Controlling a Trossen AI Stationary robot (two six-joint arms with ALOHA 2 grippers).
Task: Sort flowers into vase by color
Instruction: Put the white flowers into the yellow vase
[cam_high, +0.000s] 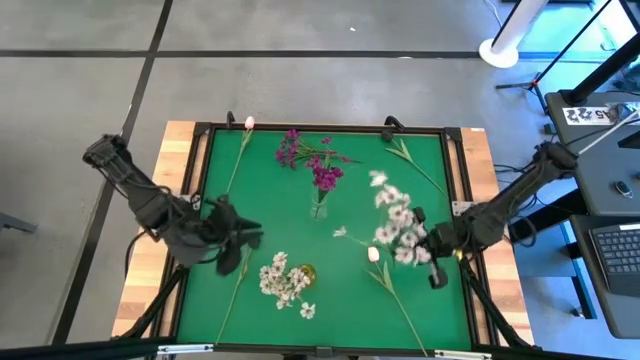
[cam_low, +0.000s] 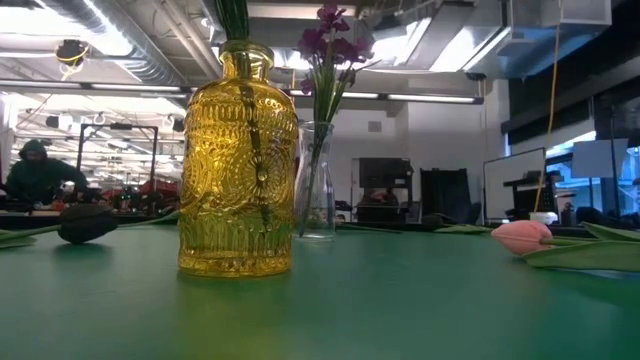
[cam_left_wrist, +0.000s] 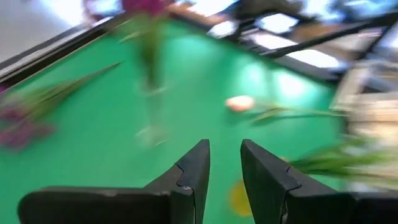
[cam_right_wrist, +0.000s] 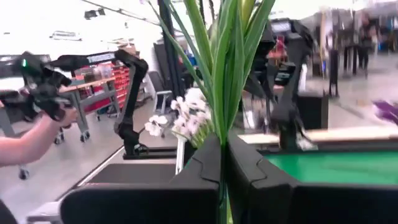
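My right gripper (cam_high: 425, 245) is at the mat's right side, shut on a spray of small white blossoms (cam_high: 395, 215) with green leaves (cam_right_wrist: 230, 56). My left gripper (cam_high: 240, 245) hovers over the mat's left part, open with a narrow gap (cam_left_wrist: 224, 171) and holding nothing. A yellow glass vase (cam_high: 305, 272) (cam_low: 238, 165) holds white flowers (cam_high: 280, 280). A clear vase (cam_high: 318, 210) (cam_low: 315, 185) holds magenta flowers (cam_high: 326, 177). A pink bud (cam_high: 373, 254) (cam_low: 522, 237) lies on the mat on its long stem. My right gripper pinches the white spray's green stem and leaves (cam_right_wrist: 222, 155) between its two fingers, below the blossoms (cam_right_wrist: 186, 118). The leaves stand up past the fingertips. In the high view the blossoms reach from the gripper toward the table's middle. The spray appears lifted off the mat.
More magenta flowers (cam_high: 295, 150) lie near the far edge. A pink-budded stem (cam_high: 243, 140) lies at far left, a green stem (cam_high: 412, 162) at far right, and another stem (cam_high: 232, 295) on the near side of my left gripper. A person's arm (cam_right_wrist: 31, 143) shows beyond the table.
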